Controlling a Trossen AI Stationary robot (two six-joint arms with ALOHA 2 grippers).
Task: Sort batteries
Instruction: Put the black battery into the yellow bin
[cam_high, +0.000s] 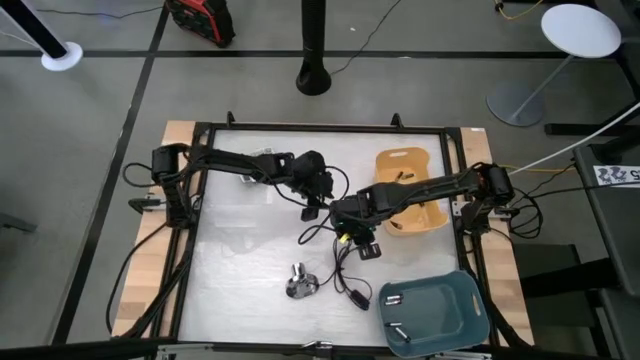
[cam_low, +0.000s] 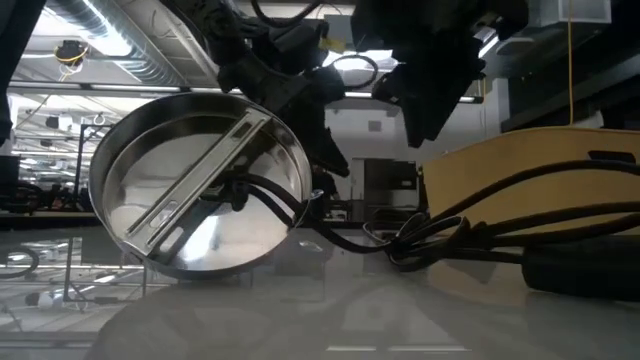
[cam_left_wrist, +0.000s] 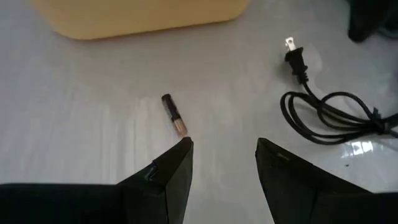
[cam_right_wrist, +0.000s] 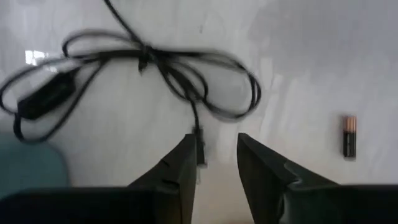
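Black with a copper-coloured end, a single battery (cam_left_wrist: 174, 115) lies flat on the white bench (cam_high: 240, 260), just ahead of the left gripper (cam_left_wrist: 224, 149) and a little to one side of the gap between its fingers (cam_left_wrist: 171, 171), touching neither. Those fingers stand apart with nothing between them. The same battery (cam_right_wrist: 349, 136) shows off to the side of the right gripper (cam_right_wrist: 216, 149), apart from it; the right fingers (cam_right_wrist: 180, 165) are parted too, gripping nothing, and the thin black cable (cam_right_wrist: 168, 68) runs in loops just beyond their tips. In the left wrist view the cable's two-pronged plug (cam_left_wrist: 297, 57) lies past the far finger, well apart from the battery. Beyond the battery sits the yellow bin (cam_left_wrist: 137, 15). In the high view both grippers meet near the bench's middle, with the yellow bin (cam_high: 410, 190) beside the right arm, a teal tray (cam_high: 435, 310) holding two small batteries (cam_high: 393, 299), and a shiny metal piece (cam_high: 300, 283) lying on the bench.
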